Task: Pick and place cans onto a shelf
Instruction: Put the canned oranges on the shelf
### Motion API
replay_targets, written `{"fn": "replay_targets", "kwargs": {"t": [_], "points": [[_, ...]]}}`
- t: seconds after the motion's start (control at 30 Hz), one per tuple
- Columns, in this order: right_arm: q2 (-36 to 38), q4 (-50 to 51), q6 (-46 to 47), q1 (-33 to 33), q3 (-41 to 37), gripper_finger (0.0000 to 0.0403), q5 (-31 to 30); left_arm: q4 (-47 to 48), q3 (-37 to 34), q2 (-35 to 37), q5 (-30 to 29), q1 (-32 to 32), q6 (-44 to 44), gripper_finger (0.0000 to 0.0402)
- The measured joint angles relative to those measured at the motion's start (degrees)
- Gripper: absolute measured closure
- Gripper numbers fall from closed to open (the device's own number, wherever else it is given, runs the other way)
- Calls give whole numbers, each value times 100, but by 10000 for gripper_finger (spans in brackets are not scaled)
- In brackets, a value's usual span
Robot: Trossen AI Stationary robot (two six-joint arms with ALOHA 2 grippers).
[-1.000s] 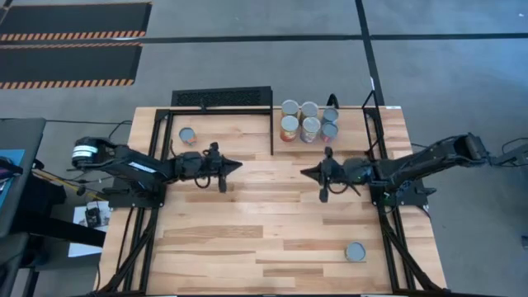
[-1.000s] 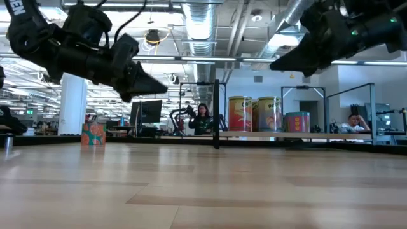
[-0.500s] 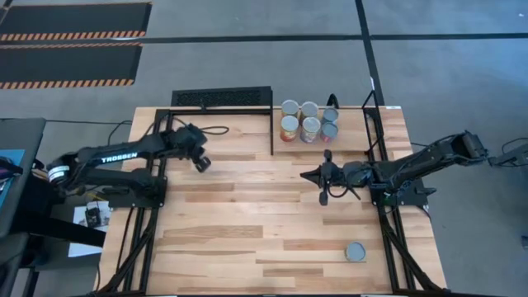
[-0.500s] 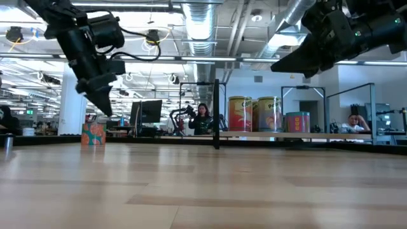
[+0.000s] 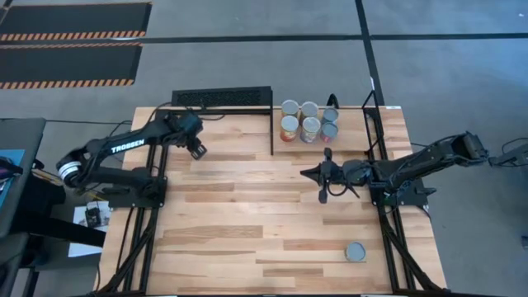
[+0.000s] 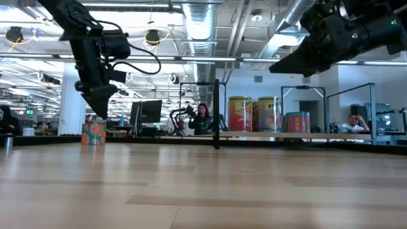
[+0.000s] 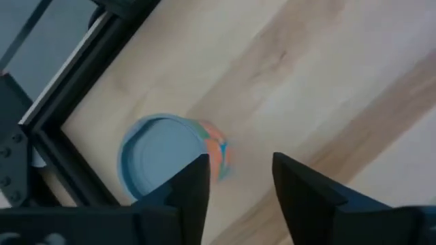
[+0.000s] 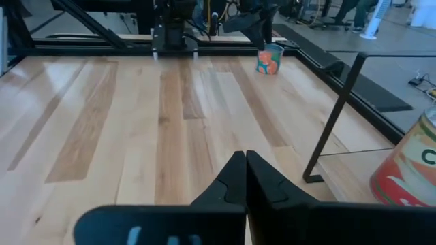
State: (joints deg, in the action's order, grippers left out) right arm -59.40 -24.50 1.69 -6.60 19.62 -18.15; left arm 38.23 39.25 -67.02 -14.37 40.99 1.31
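Note:
One can (image 7: 163, 160) with a silver lid and orange label stands upright on the table near the far left corner; the low view shows this can (image 6: 93, 133) too. My left gripper (image 7: 238, 170) hangs just above the can, pointing down, open, with the can beside one finger and not between the two. In the high view the left arm hides this can, and my left gripper (image 5: 198, 152) shows over that spot. My right gripper (image 5: 307, 174) hovers shut over the table's middle. Several cans (image 5: 308, 121) stand together on the shelf (image 6: 305, 135) at the far edge.
Another can (image 5: 355, 252) stands alone near the front right. A black frame rail (image 7: 65, 146) runs close behind the far-left can. A black upright post (image 5: 272, 132) stands left of the shelved cans. Bare wood (image 5: 247, 223) lies between the arms. A person (image 6: 202, 119) sits beyond the table.
My left gripper has swung from the table's middle toward the far left corner, tipped from level to pointing down over the lone can, and opened. My right gripper has kept still and shut.

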Motion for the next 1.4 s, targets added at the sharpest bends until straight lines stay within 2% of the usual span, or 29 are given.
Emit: {"fn": "replay_targets", "kwargs": {"t": [0.17, 0.33, 0.43, 0.57, 0.77, 0.9, 1.03, 1.13, 1.27, 1.4], "points": [[0, 3, -26, 77, 0, 391, 5, 149, 309, -483, -198, 244, 105, 230], [0, 1, -191, 77, 0, 391, 16, 137, 514, -1106, -332, 377, 322, 228], [0, 1, -321, 94, 0, 391, 20, 130, 615, -1453, -606, 429, 355, 231], [0, 1, -391, 211, 0, 391, 23, 143, 663, -1715, -649, 444, 523, 269], [0, 27, -438, 414, 0, 391, 184, 147, 666, -1642, -739, 441, 938, 381], [0, 36, -462, 460, 0, 391, 232, 157, 655, -1396, -585, 439, 1165, 391], [0, 40, -472, 460, 0, 391, 234, 314, 655, -1047, -11, 382, 1320, 398], [0, 44, -392, 433, 0, 391, 235, 447, 655, -734, 339, 84, 1326, 399], [0, 46, -336, 434, 0, 391, 262, 532, 655, -335, 384, -605, 1256, 399], [0, 48, -321, 433, 2, 391, 262, 468, 655, -121, 790, -1525, 532, 399]]}}
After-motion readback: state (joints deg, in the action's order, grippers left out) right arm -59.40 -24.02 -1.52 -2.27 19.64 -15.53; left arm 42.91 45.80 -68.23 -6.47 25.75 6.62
